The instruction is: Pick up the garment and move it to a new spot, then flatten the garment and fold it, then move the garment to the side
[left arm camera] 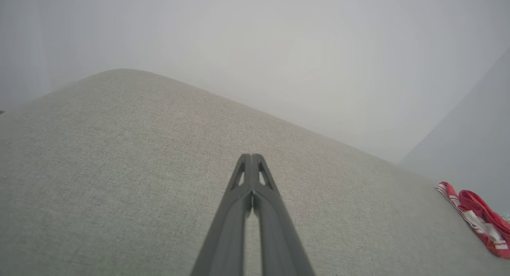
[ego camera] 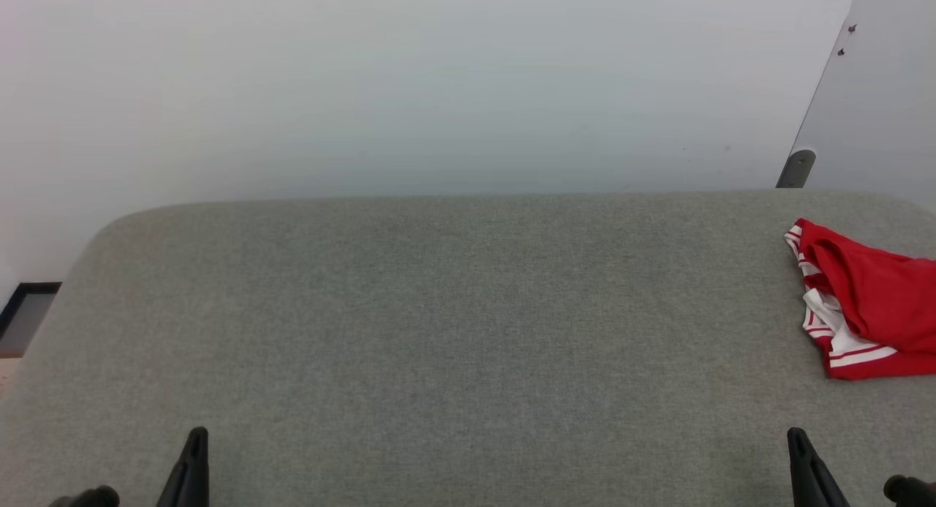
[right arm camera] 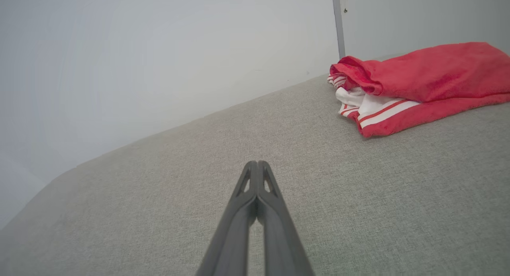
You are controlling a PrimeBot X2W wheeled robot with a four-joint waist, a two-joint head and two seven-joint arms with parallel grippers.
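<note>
You are looking at the garment (ego camera: 870, 302) lying at the right-hand edge of the grey fabric bench (ego camera: 439, 309), with part of it running past the head view's right border. It is sitting in a compact, layered bundle: red body on top, a white sleeve with red stripes tucked beneath, striped trim peeking out at the corner nearest the bench's middle.

Your left claw (left arm camera: 252, 158) is sitting closed, fingers pressed together and gripping nothing, low over bare bench at the near left. Your right claw (right arm camera: 257, 164) is doing likewise at the near right, with the garment ahead and off to its right, well apart from the tips.

As a judgement, you are facing a scene that fits two stages: a bundle waiting to be lifted to a new spot, or a folded piece already set to the side. The layers are looking loose rather than crisp, so the pictures are not settling it, and you are needing a fuller look at the cut-off part before committing either arm.

As for containers, the garment is lying straight on the bench cloth, inside nothing
</note>
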